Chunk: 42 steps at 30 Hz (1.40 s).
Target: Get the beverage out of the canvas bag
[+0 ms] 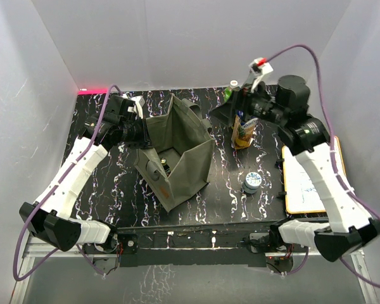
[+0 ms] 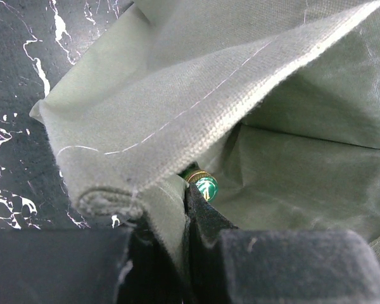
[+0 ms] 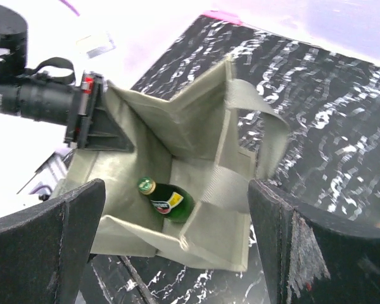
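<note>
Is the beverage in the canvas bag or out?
In: the green bottle lies on its side inside the canvas bag, on its floor.

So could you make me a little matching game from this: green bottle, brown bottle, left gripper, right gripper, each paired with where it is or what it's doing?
Things:
1. green bottle
2. brown bottle
3. left gripper
4. right gripper

Places or states:
A. open, holding nothing
B. lying inside the canvas bag
C. shut on the bag's wall
D. upright on the table, right of the bag

Pairs: 1-B, 2-D, 3-C, 4-A.
</note>
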Each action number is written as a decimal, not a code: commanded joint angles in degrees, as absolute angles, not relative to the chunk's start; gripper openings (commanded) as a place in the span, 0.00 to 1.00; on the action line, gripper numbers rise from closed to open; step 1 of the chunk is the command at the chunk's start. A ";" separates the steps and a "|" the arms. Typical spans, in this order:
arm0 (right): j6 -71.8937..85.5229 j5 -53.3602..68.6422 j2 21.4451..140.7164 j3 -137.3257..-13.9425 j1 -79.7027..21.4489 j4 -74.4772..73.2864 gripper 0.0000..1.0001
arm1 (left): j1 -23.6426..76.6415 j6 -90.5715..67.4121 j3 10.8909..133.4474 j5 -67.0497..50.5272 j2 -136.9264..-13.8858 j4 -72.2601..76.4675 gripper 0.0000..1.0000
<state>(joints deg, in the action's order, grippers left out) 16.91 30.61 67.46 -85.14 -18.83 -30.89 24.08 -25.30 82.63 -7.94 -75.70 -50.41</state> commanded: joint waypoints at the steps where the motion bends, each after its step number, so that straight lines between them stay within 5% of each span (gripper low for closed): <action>1: 11.24 29.91 73.12 -91.14 -26.80 -27.59 0.98 | 24.04 -25.40 82.81 -6.94 -73.74 -49.03 0.00; 6: 2.70 23.66 81.43 -98.55 -38.91 -32.27 0.98 | 24.08 -25.61 82.71 -7.28 -74.35 -49.43 0.00; 13: -0.93 22.24 89.04 -102.87 -42.33 -37.74 0.97 | 24.04 -25.93 82.26 -7.29 -73.82 -49.34 0.00; 19: -9.23 25.72 91.15 -101.94 -42.90 -45.05 0.61 | 24.08 -25.16 80.00 -7.17 -72.26 -48.33 0.00; 22: -13.41 25.91 90.23 -99.83 -44.08 -48.96 0.55 | 24.08 -24.18 79.03 -7.16 -71.86 -47.72 0.00; 34: -23.33 24.41 80.13 -79.18 -50.51 -47.26 0.65 | 24.08 -22.93 73.35 -7.85 -69.48 -43.52 0.00; 42: -25.47 15.76 79.09 -73.12 -54.87 -39.83 0.93 | 24.07 -20.31 72.44 -8.17 -70.62 -44.43 0.00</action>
